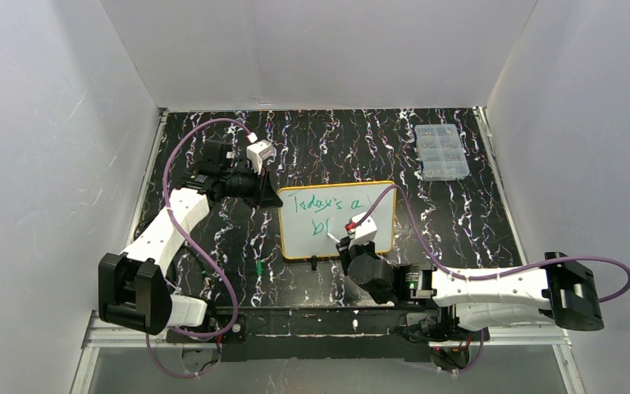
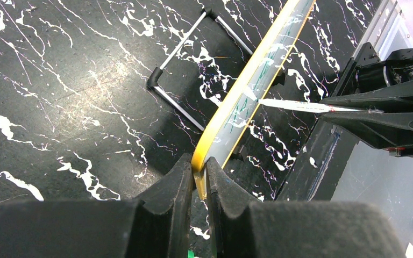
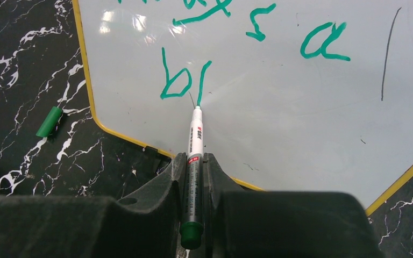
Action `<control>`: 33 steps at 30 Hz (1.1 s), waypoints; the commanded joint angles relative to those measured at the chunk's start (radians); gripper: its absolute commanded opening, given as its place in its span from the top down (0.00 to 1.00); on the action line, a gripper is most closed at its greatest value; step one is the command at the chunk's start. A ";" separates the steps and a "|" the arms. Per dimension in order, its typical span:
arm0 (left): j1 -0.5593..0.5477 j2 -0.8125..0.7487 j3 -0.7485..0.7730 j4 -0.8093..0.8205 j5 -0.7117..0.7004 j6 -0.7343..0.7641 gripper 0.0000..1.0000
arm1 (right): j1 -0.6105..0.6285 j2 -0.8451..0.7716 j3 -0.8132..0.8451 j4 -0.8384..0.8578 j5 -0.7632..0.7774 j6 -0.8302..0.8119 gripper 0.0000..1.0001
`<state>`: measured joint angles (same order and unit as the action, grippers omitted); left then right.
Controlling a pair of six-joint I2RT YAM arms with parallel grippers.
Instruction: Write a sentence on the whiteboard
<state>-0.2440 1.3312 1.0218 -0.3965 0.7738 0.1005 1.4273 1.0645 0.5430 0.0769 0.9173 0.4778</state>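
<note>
**Marker tip on whiteboard, second line at two letters**

Whiteboard (image 1: 336, 222) stands propped near the middle of the black marbled bench (image 1: 336, 148), its face toward the arms and a wire stand (image 2: 193, 64) behind it. Green writing reads "Today's a", with "bl" below.

Left jaws are clamped together on the yellow frame at the board's upper left corner.

Right jaws are closed on a green marker (image 3: 196, 129), barrel gripped between them. Its tip meets the board at the foot of the "l".

A green cap (image 3: 49, 121) lies on the bench just off the board's lower left corner. A clear compartment box (image 1: 441, 152) sits at far right, well apart.
</note>
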 commanded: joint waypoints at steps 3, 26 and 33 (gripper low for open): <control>0.006 -0.039 0.007 -0.001 -0.002 0.012 1.00 | -0.001 -0.034 0.000 -0.001 0.022 -0.023 0.99; 0.007 -0.038 0.007 -0.001 -0.003 0.012 1.00 | 0.013 -0.066 0.000 0.031 0.084 -0.061 0.99; 0.006 -0.039 0.006 -0.001 -0.001 0.013 1.00 | 0.013 -0.042 0.002 0.037 0.081 -0.066 0.99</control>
<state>-0.2440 1.3312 1.0218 -0.3969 0.7746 0.1005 1.4349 1.0126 0.5400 0.0738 0.9676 0.4160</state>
